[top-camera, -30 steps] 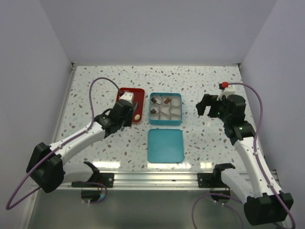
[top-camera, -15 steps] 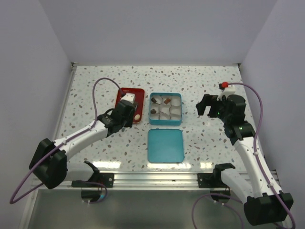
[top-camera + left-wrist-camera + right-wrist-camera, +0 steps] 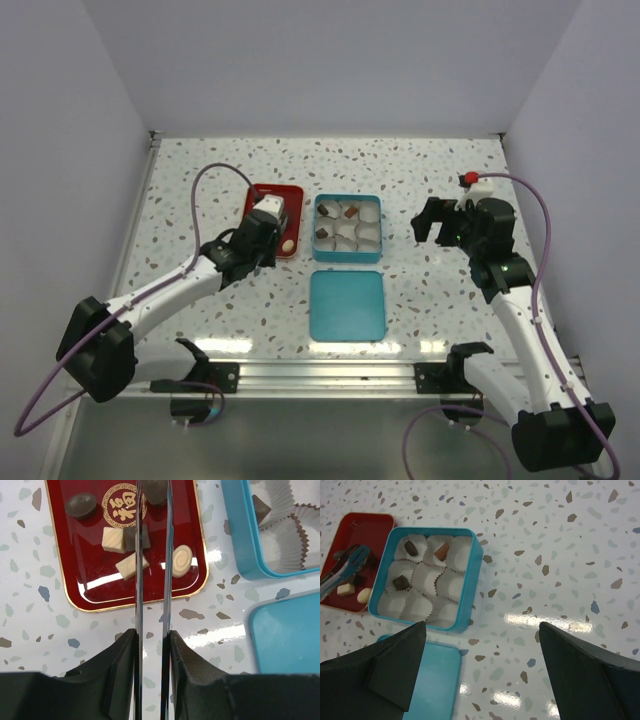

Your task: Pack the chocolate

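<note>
Only our left arm (image 3: 170, 288) shifts slightly; at the wrist view's top edge our left gripper (image 3: 152, 486) stands narrow about a dark chocolate piece (image 3: 156, 495) on the red rectangular tray (image 3: 75, 575), and we cannot tell if it grips. Three pieces (image 3: 401, 582) sit in the teal square tin (image 3: 435, 529), six remain on the tray; our right gripper (image 3: 490, 675) gapes wide

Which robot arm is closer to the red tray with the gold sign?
Left. The left end effector hangs over the red rectangular tray; the right end effector sits far off, beyond the teal square tin.
</note>
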Available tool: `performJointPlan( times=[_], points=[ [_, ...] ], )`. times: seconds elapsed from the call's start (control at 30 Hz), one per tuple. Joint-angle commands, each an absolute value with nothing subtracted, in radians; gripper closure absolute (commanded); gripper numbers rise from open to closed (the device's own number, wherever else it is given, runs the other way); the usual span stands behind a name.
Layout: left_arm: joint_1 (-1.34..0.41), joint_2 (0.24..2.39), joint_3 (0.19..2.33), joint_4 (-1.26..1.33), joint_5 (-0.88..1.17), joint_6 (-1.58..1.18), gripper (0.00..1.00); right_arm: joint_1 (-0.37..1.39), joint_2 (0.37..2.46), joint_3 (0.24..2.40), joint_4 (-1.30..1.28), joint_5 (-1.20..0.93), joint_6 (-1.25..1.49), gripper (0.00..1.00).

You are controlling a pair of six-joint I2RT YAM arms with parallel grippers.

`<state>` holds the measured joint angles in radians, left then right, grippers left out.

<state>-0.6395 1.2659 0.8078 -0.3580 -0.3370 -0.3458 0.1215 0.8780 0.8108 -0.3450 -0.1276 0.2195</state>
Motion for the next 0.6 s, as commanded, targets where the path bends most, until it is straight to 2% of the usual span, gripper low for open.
performJointPlan(
  times=[0.0,0.23,0.57],
  points=[
    [-0.656,1.204,0.874,-0.308,-0.307,-0.282,0.73,0.12,0.879,0.819,-0.331,-0.146,0.216,0.01],
    [-0.828,1.222,1.008,-0.362,-0.377,-0.284,0.73,0.118,0.876,0.824,-0.337,-0.146,0.216,0.01],
    [-0.916,1.344,1.037,-0.295,-0.316,-0.322,0.73,0.12,0.867,0.825,-0.342,-0.146,0.215,0.01]
  ],
)
